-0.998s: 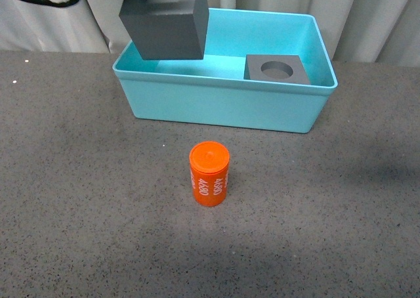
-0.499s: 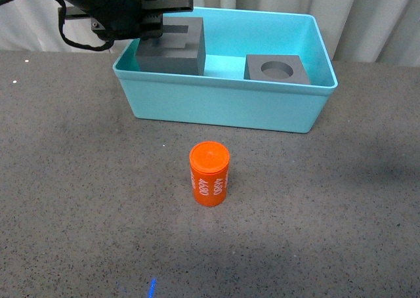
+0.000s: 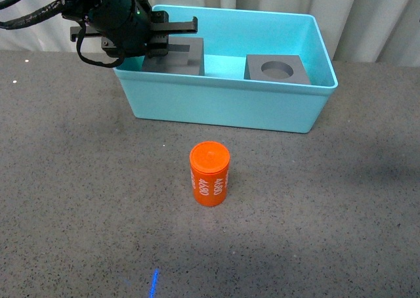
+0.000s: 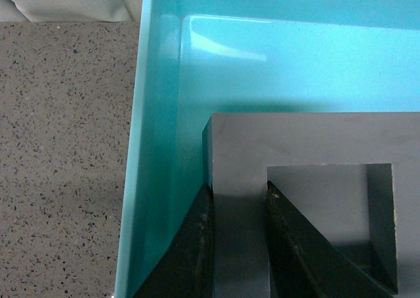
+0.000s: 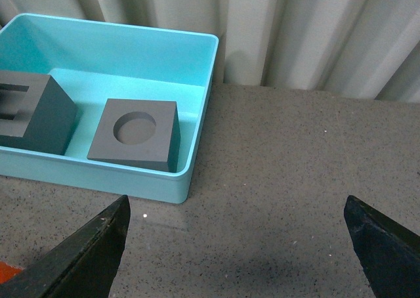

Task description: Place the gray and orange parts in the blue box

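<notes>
We find two gray cubes inside the blue box (image 3: 223, 104): the square-recess cube (image 3: 187, 60) at its left end, the round-recess cube (image 3: 277, 69) toward its right. The orange cylinder (image 3: 210, 174), bearing white digits, stands upright in front of the box.

Box (image 3: 223, 107) sits upper centre on the bench (image 3: 79, 199); square-recess cube (image 3: 176, 56) inside left, round-recess cube (image 3: 277, 69) inside right; cylinder (image 3: 209, 174) below, centre frame.

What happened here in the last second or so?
The left tool lowered the square-recess gray cube from above the blue box down inside it, at its left end, and still grips one wall. The round-recess gray cube in the box and the orange cylinder stayed put.
</notes>
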Motion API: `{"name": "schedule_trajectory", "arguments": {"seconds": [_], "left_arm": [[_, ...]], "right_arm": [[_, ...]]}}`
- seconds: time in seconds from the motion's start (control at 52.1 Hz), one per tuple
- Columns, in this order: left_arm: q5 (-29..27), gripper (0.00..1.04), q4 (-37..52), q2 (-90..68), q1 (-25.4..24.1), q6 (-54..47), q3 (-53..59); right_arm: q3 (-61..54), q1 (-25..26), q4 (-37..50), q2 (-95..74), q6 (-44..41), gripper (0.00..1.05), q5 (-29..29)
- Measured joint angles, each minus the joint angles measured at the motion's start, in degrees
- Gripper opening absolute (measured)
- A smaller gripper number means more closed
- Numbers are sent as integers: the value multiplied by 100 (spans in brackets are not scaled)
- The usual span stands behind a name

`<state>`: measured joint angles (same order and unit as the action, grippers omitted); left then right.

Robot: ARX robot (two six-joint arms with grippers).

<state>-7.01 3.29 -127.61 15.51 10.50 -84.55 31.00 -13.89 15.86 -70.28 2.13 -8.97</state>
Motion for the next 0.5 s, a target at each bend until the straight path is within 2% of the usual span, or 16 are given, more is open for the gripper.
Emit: {"name": "schedule_trajectory", "arguments": {"seconds": [0.077, 0.346, 0.499], "left_arm": [[-22, 19, 0, -9, 4, -2, 0], [-37, 56, 28, 7, 9, 55, -2], [42, 85, 240, 278, 2, 181, 190]], "right_arm": [[0, 0, 0, 0, 2, 95, 0], [0, 0, 0, 0, 0, 95, 0], [0, 0, 0, 0, 0, 95, 0]]}}
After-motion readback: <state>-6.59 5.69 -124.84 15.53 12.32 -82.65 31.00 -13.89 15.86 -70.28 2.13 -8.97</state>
